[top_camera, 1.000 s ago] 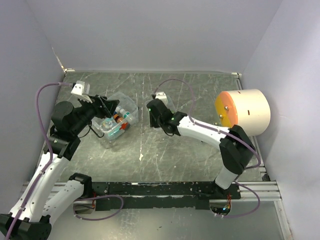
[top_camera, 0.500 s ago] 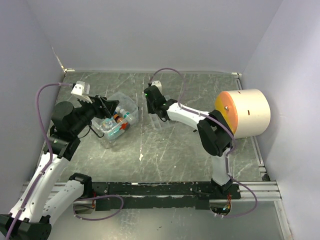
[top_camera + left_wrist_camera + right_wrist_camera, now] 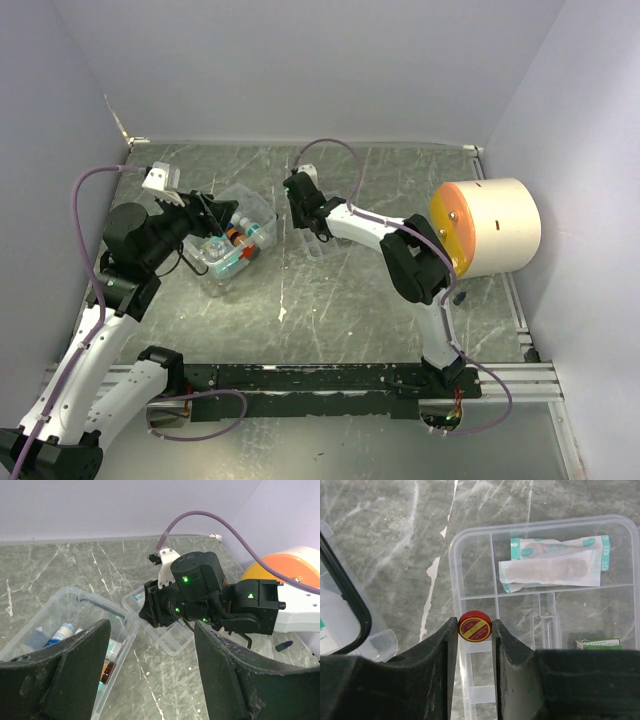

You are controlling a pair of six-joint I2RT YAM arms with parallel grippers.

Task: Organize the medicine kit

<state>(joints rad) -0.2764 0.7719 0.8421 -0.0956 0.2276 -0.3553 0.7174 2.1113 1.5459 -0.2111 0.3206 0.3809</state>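
Pinching a red tin (image 3: 475, 626), right end effector (image 3: 475, 632) hangs over the kit's divided tray (image 3: 545, 526), likely to drop it in; left end effector (image 3: 150, 645) gapes empty above the clear box (image 3: 65, 605) just beside, on the desk (image 3: 350, 310).

Clear, black-handled medicine kit box (image 3: 258, 208) lies beside its separate divided tray (image 3: 472, 565).

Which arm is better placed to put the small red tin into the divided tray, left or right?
Right. The right gripper is shut on the red tin, just above the divided tray. The left gripper is open and empty, near the clear box.
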